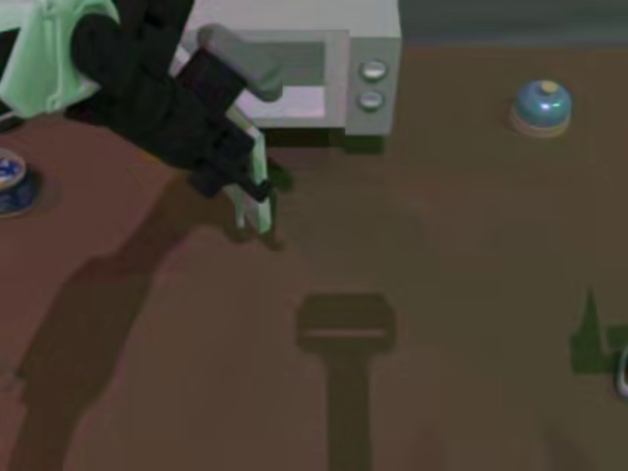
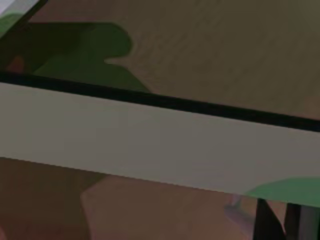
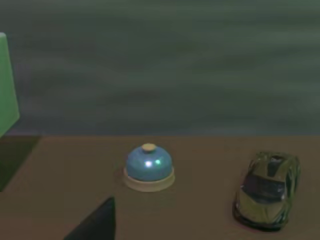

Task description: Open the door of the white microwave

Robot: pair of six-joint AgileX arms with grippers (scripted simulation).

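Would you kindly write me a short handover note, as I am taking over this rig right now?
Left gripper: at the free edge of the door, in front of the white microwave at the table's far side; its grip cannot be seen.
Right gripper: out of view, arm parked at the right.
Done: door swung well out, cavity showing.
Left: judge whether it is open far enough, then let go and withdraw.

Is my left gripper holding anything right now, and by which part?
The left gripper is at the free outer edge of the swung-open white microwave door; whether its fingers clamp that edge cannot be told. The right arm holds nothing visible.
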